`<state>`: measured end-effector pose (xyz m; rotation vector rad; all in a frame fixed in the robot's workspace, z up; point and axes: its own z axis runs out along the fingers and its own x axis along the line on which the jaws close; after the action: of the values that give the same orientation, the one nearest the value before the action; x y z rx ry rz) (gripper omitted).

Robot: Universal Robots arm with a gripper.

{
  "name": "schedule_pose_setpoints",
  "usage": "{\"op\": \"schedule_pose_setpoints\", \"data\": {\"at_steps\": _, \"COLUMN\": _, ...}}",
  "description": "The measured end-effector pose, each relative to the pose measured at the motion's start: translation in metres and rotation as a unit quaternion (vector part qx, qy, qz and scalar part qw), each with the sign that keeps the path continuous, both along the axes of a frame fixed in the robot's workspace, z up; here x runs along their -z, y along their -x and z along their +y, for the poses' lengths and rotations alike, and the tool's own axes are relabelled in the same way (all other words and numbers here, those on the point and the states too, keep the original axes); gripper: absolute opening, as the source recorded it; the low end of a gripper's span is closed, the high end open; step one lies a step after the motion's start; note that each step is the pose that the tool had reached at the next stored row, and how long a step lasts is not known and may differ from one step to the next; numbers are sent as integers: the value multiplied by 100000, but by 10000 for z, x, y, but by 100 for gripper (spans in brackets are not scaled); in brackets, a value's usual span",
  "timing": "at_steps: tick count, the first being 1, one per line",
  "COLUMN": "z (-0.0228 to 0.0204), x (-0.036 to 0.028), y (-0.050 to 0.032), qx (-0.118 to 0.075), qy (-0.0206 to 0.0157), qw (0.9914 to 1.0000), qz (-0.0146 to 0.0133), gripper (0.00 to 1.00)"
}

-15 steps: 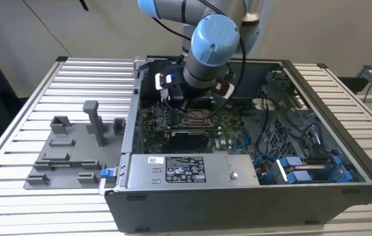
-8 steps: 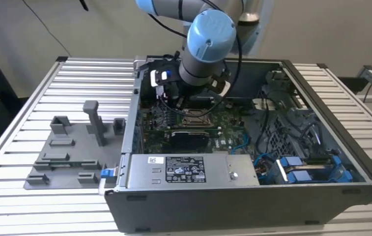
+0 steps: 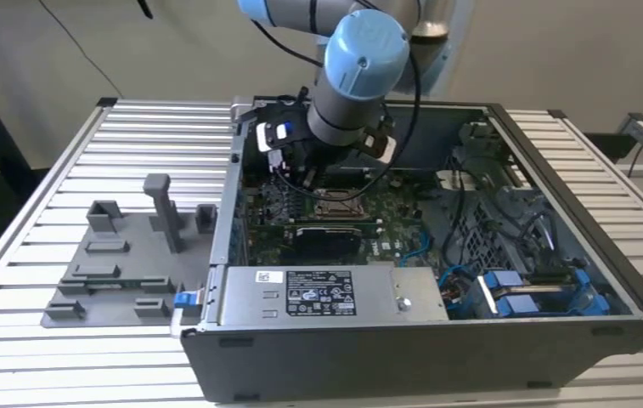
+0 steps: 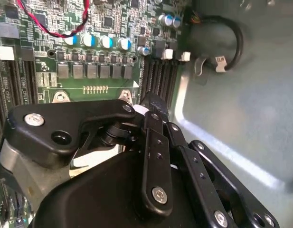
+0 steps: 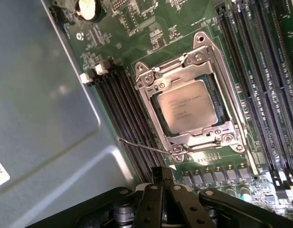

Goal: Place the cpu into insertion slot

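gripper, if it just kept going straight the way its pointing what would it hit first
Probably the slot, at its frame corner by the lever, just ahead of the gripper in the first wrist view. Depth is unclear, so it could meet the board beside it.

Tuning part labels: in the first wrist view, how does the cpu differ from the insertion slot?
Finish: the cpu has a plain silvery-tan face; the insertion slot is a shiny metal frame with screws.
Size: the cpu is smaller and lies inside the insertion slot's frame, which surrounds it.
Outline: the insertion slot has a thin wire lever sticking out; the cpu has none.
Shared: both are square and flat on the green board.
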<state>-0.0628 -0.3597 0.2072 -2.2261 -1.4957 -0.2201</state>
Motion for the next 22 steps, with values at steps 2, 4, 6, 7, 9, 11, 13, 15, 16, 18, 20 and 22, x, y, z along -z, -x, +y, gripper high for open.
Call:
{"op": "schedule_pose_setpoints", "data": {"at_steps": 2, "z": 0, "x": -23, "y": 9, "qx": -750, "qy": 54, "qw": 99997, "qz": -1, "gripper": 11}}
{"op": "schedule_pose_setpoints", "data": {"at_steps": 4, "z": 0, "x": -61, "y": 20, "qx": -1452, "qy": 202, "qw": 99989, "qz": 2, "gripper": 11}}
{"op": "schedule_pose_setpoints", "data": {"at_steps": 6, "z": 0, "x": -109, "y": 32, "qx": -2125, "qy": 447, "qw": 99976, "qz": 2, "gripper": 11}}
{"op": "schedule_pose_setpoints", "data": {"at_steps": 7, "z": 0, "x": -132, "y": 36, "qx": -2419, "qy": 544, "qw": 99969, "qz": -3, "gripper": 11}}
{"op": "schedule_pose_setpoints", "data": {"at_steps": 9, "z": 0, "x": -161, "y": 38, "qx": -3001, "qy": 662, "qw": 99953, "qz": -93, "gripper": 11}}
{"op": "schedule_pose_setpoints", "data": {"at_steps": 11, "z": 2, "x": -164, "y": 39, "qx": -3516, "qy": 664, "qw": 99934, "qz": -593, "gripper": 11}}
{"op": "schedule_pose_setpoints", "data": {"at_steps": 13, "z": 2, "x": -166, "y": 39, "qx": -4098, "qy": 726, "qw": 99898, "qz": -1755, "gripper": 11}}
{"op": "schedule_pose_setpoints", "data": {"at_steps": 15, "z": 4, "x": -165, "y": 39, "qx": -4743, "qy": 764, "qw": 99834, "qz": -3164, "gripper": 11}}
{"op": "schedule_pose_setpoints", "data": {"at_steps": 16, "z": 5, "x": -164, "y": 38, "qx": -5175, "qy": 769, "qw": 99796, "qz": -3645, "gripper": 11}}
{"op": "schedule_pose_setpoints", "data": {"at_steps": 18, "z": 5, "x": -165, "y": 38, "qx": -6503, "qy": 731, "qw": 99712, "qz": -3842, "gripper": 11}}
{"op": "schedule_pose_setpoints", "data": {"at_steps": 20, "z": 5, "x": -165, "y": 39, "qx": -8311, "qy": 667, "qw": 99576, "qz": -3878, "gripper": 11}}
{"op": "schedule_pose_setpoints", "data": {"at_steps": 22, "z": 5, "x": -165, "y": 39, "qx": -10126, "qy": 597, "qw": 99406, "qz": -3946, "gripper": 11}}
